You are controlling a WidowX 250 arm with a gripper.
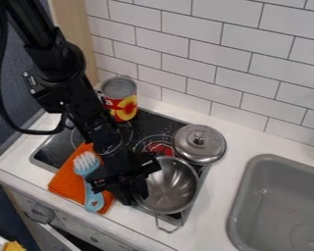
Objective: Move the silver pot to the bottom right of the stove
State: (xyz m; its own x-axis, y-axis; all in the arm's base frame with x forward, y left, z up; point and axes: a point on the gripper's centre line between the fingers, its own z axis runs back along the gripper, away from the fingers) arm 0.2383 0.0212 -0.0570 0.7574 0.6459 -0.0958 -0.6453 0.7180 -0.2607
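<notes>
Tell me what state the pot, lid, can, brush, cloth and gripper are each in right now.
Pot: upright, uncovered, nothing visible inside.
Lid: off the pot, knob up.
Can: upright.
Brush: lying on the cloth, bristles up.
Cloth: lying partly under the brush.
Gripper: pointing down at the pot's left side in this view; whether it grips the pot, I can't tell.
</notes>
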